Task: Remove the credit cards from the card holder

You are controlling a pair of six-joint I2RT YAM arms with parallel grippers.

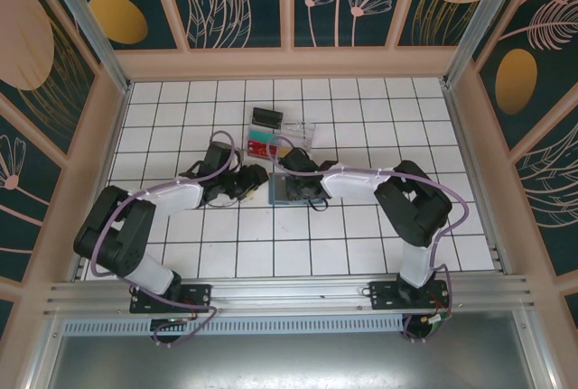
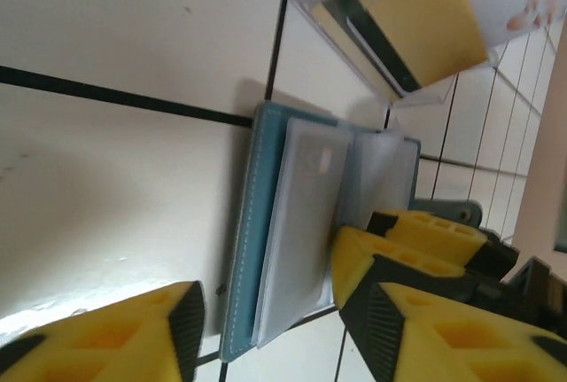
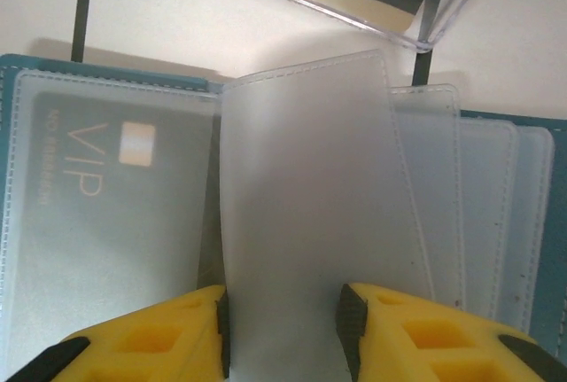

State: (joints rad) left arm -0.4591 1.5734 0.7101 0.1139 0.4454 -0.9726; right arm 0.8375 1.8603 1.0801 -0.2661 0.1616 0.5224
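**Card holder open under the right gripper, one card in its pocket**

From the top view, I saw the flat teal-blue bifold card holder lying open near the middle of the white tiled table. The right gripper was over it and the left gripper was just beside its left edge. A reddish plastic card sat in the clear plastic tray, toward the far edge.

On the left wrist view, my left gripper gaped wide and held nothing.

On the right wrist view, the right fingers stood a little apart with a frosted plastic sleeve in the gap. I could not tell whether they gripped it. A grey card marked VIP sat in the left pocket.
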